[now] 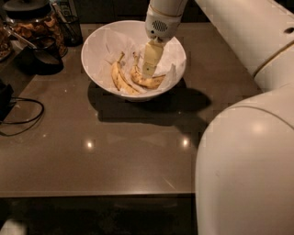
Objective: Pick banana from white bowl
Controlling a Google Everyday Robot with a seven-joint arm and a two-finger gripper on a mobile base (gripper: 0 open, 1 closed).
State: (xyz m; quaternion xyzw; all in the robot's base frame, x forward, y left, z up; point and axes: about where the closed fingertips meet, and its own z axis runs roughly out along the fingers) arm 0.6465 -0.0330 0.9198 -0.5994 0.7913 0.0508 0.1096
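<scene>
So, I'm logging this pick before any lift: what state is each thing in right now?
gripper: down inside the white bowl, above the banana.
banana: lying on the paper lining in the bowl.
slimmer banana: lying beside it, clear of the gripper.
white bowl: upright on the table.
jar: lid on.

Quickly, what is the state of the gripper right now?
Gripper: inside the white bowl, just over the banana; open or closed cannot be told.

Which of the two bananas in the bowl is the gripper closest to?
The thicker, curved banana directly beneath the gripper; the slimmer, straighter banana lies off to its side.
</scene>
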